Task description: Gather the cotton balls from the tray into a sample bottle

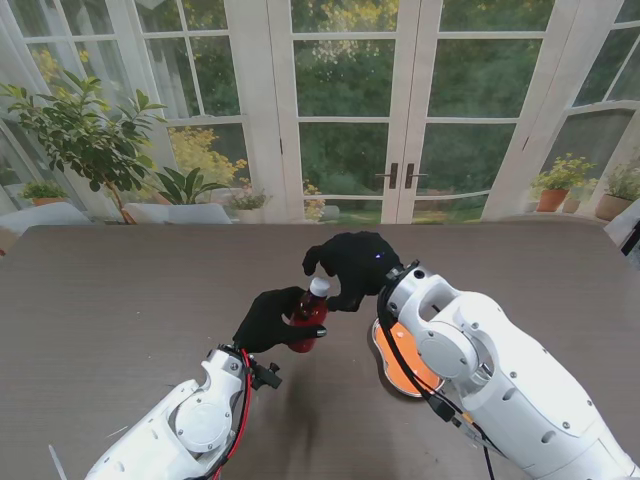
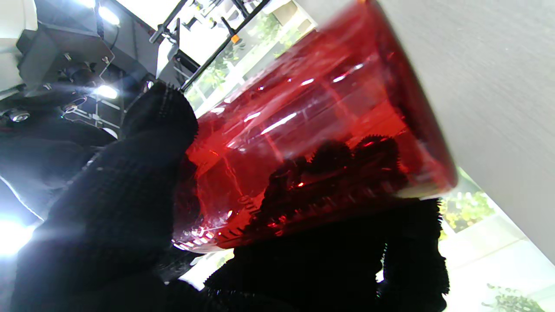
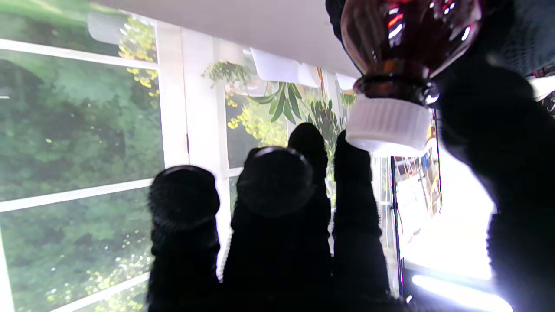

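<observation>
1. The left hand (image 1: 272, 318) has its black-gloved fingers (image 2: 130, 182) wrapped round the body of the red sample bottle (image 1: 309, 312), thumb on one side and the other fingers showing dark through the glass. It is plainly gripping it, lifted clear of the table (image 1: 120, 290).

2. The right hand (image 1: 352, 268) is at the bottle's top. In its wrist view, four fingertips (image 3: 273, 182) stand loosely side by side just beside the white cap (image 3: 387, 125), with the thumb on the far side. Whether they actually pinch the cap I cannot tell; they look close round it rather than clamped.

3. The cap is on the neck, so the bottle looks closed. My guess is that unscrewing is the step in hand.

4. The orange tray (image 1: 392, 368) lies on the table under the right forearm, mostly hidden. I can make out no cotton balls on it or inside the bottle, so nothing seems collected yet, and cap removal and every transfer remain.

5. From the stand's view both arms rise from the near corners and meet near the table's middle. The left wrist is angled up so the bottle tilts toward the right hand, which arches over from the farther side, knuckles up.
</observation>
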`<act>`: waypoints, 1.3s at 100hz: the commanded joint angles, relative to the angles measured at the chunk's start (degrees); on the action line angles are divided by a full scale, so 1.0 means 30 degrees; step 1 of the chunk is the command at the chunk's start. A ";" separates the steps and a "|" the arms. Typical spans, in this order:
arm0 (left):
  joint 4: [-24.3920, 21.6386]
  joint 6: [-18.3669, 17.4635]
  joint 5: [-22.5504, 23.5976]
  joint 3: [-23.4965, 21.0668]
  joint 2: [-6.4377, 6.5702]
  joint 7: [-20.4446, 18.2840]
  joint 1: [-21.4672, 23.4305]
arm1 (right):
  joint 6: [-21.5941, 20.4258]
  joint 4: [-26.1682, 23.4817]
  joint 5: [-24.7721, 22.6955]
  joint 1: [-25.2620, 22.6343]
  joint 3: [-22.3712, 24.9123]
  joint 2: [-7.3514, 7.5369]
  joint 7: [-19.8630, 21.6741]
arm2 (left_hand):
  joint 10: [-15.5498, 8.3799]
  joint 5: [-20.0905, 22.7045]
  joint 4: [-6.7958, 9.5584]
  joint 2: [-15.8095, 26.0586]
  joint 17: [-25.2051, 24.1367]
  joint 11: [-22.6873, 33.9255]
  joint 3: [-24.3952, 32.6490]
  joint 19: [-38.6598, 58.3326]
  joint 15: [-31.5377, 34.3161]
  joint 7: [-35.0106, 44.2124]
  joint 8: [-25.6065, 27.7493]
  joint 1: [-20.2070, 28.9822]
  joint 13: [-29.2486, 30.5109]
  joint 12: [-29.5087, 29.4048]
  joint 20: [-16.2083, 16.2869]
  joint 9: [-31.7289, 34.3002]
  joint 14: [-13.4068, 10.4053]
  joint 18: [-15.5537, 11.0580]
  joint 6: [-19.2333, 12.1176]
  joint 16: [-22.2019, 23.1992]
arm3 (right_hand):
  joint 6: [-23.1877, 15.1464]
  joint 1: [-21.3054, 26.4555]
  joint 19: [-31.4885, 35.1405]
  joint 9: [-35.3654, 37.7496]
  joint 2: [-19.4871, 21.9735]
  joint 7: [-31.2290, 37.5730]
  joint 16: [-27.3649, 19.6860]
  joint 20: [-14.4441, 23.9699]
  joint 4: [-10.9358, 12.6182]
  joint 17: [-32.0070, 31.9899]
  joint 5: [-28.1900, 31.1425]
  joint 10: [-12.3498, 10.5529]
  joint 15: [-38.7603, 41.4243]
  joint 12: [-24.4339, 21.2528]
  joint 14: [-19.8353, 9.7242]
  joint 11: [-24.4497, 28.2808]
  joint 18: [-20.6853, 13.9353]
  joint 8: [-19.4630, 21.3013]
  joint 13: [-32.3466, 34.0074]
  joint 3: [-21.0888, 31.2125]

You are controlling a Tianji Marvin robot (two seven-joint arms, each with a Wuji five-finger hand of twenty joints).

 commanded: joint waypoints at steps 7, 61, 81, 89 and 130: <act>-0.0131 0.0054 -0.0092 0.0011 -0.0058 -0.0374 0.0024 | 0.0215 -0.0607 0.0381 -0.0250 0.0278 0.0177 0.0694 | -0.2361 0.2710 0.1212 0.3528 -0.0142 0.1914 0.4312 0.0224 0.0468 0.4502 0.0795 0.4641 0.0694 0.0547 0.0166 0.1926 0.0063 -0.0728 -0.4148 0.0469 | 0.1785 -0.2912 -0.0089 -0.1146 0.2242 -0.0308 -0.0184 0.0373 0.0337 -0.0782 -0.1312 0.0425 -0.0676 -0.0251 0.0239 0.0162 -0.0199 -0.0080 0.0937 -0.0193; -0.0035 -0.0094 0.0094 0.0029 -0.0060 -0.0271 -0.0028 | 0.2623 -0.1063 -0.0354 0.0080 -0.0361 0.0324 0.2258 | -0.2371 0.2740 0.1210 0.3507 -0.0115 0.1918 0.4351 0.0248 0.0484 0.4510 0.0779 0.4624 0.0711 0.0543 0.0174 0.1941 0.0047 -0.0755 -0.4126 0.0479 | 0.0699 -0.3674 0.0969 0.1130 1.3559 0.1238 0.0604 0.0893 0.2082 -0.0032 0.4337 0.1083 0.1768 0.0070 0.0701 0.0243 0.0303 0.1308 0.0966 -0.9765; -0.0042 -0.0073 0.0146 0.0022 -0.0045 -0.0273 -0.0009 | 0.2235 -0.0916 -0.0200 0.0149 -0.0527 0.0304 0.2073 | -0.2337 0.2735 0.1210 0.3513 -0.0129 0.1923 0.4344 0.0237 0.0476 0.4511 0.0783 0.4642 0.0704 0.0541 0.0172 0.1948 0.0114 -0.0714 -0.4103 0.0476 | 0.0091 -0.2302 0.1107 0.2183 1.1915 0.2031 0.0680 0.0735 0.1927 0.0230 0.5965 0.0653 0.2473 0.0206 0.0554 0.0298 0.0482 0.1967 0.0948 -0.6182; -0.0049 -0.0065 0.0167 0.0012 -0.0045 -0.0255 0.0000 | 0.2061 -0.0883 -0.0179 0.0157 -0.0546 0.0305 0.2023 | -0.2327 0.2740 0.1207 0.3517 -0.0114 0.1922 0.4337 0.0248 0.0471 0.4514 0.0783 0.4631 0.0686 0.0539 0.0176 0.1946 0.0093 -0.0716 -0.4117 0.0475 | 0.0000 -0.1690 0.1098 0.2411 1.1354 0.2085 0.0678 0.0648 0.1731 0.0291 0.6157 0.0461 0.2571 0.0219 0.0439 0.0302 0.0475 0.2012 0.0947 -0.4999; -0.0085 -0.0017 0.0208 0.0000 -0.0011 -0.0321 0.0019 | 0.1112 -0.0574 0.0375 0.0146 -0.0412 0.0256 0.1598 | -0.2322 0.2718 0.1211 0.3540 -0.0140 0.1917 0.4333 0.0227 0.0461 0.4512 0.0786 0.4636 0.0679 0.0542 0.0166 0.1929 0.0079 -0.0762 -0.4141 0.0472 | -0.1505 0.1963 0.0946 0.2392 0.7611 0.5220 0.0521 0.0375 -0.1714 0.0270 0.2497 0.0126 0.2283 0.0196 0.0023 0.0293 0.0279 -0.2672 0.0953 -0.2783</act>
